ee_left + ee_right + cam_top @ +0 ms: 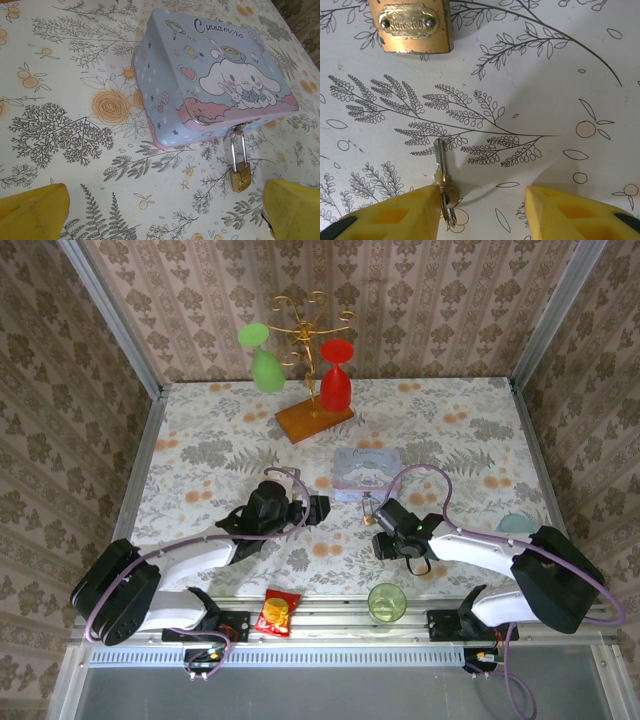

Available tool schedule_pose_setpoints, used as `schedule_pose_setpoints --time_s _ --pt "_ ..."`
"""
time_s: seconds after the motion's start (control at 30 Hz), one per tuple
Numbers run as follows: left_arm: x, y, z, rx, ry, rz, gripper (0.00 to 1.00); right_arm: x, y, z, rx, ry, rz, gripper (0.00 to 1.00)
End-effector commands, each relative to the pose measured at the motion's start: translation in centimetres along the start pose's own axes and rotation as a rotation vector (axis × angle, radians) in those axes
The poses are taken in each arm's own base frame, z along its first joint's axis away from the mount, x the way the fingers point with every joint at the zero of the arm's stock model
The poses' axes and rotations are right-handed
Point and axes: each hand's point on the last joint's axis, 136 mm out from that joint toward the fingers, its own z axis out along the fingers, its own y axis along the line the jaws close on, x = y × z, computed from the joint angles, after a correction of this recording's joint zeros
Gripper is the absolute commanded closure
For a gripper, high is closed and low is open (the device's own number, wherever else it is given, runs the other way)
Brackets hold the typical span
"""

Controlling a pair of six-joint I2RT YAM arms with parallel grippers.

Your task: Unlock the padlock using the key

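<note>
- My left claw [165,202] is spread wide and empty, on the padlock side of the tin.
- The pale-blue tin [170,85] is shut, so its contents are hidden.
- The padlock [240,172] hangs from the tin's clasp, shackle closed, its body flat on the desk [60,75].
- The key [439,160] lies just past the padlock from the tin, its ring partly hidden.
- My right claw [482,215] gapes open, gripping nothing, one finger touching the key.

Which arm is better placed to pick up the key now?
The right. The key lies on the table beside one finger of the open right claw, the padlock just ahead. The left claw, also open, faces the tin and padlock from farther back.
</note>
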Motion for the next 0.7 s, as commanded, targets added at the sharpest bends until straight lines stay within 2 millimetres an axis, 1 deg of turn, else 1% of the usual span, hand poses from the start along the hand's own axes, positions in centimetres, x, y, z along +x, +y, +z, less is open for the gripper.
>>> schedule_pose_setpoints --time_s 0.0,0.1,0.2,0.33,0.4,0.43,0.57,0.67 --pt "-0.1 -0.5 0.0 0.017 -0.003 -0.001 0.0 -1.6 2.8 0.5 -0.118 -0.054 -0.012 0.54" --pt "0.1 -0.4 0.1 0.019 -0.001 -0.005 0.0 -0.9 2.6 1.4 -0.102 -0.015 -0.022 0.56" --pt "0.1 -0.4 0.1 0.017 -0.002 -0.01 0.0 -0.6 2.8 2.0 -0.107 0.001 -0.037 0.63" --pt "-0.1 -0.5 0.3 0.018 -0.004 -0.01 0.0 -0.9 3.8 2.3 -0.145 0.012 -0.059 0.82" --pt "-0.2 -0.6 0.3 0.021 -0.006 -0.008 0.0 -1.1 4.2 2.2 -0.167 0.01 -0.067 0.95" --pt "-0.3 -0.6 0.4 0.021 -0.006 -0.008 0.0 -1.4 4.3 2.0 -0.181 0.001 -0.061 1.0" --pt "-0.5 -0.9 0.4 0.031 -0.005 -0.007 0.0 -2.2 4.9 0.7 -0.259 -0.026 -0.056 1.0" --pt "-0.6 -1.0 0.2 0.028 -0.004 0.003 0.0 -2.5 4.6 -0.7 -0.288 -0.054 -0.068 1.0"
